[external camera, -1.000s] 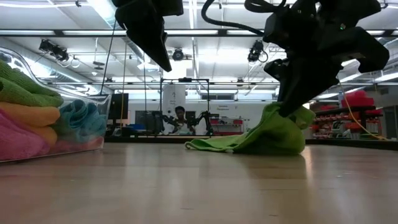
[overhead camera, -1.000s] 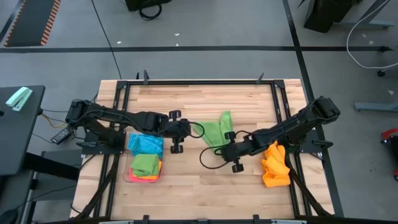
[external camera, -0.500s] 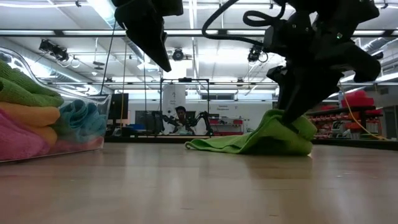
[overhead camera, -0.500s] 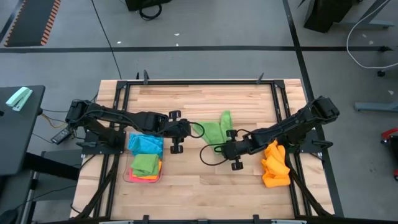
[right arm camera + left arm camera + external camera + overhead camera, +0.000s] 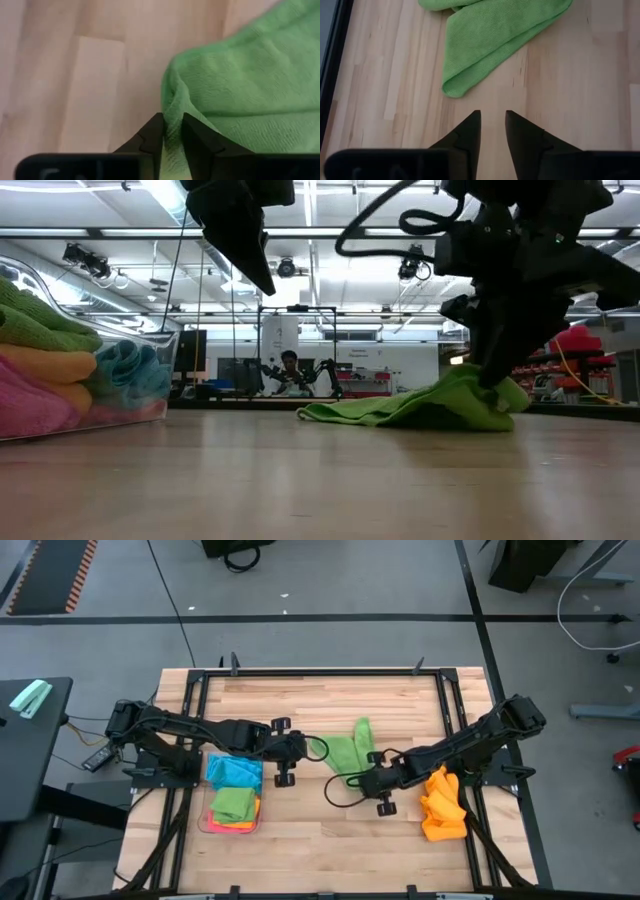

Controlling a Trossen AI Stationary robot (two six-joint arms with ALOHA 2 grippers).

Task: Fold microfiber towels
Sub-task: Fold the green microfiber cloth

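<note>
Right gripper [image 5: 172, 131] pinched on green towel [image 5: 240, 85] edge.

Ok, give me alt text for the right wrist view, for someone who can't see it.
The right gripper is pinching a fold of the green towel between its two dark fingers. The towel lies bunched on the light wooden table, which is all that shows on the other side of the fingers.
</note>
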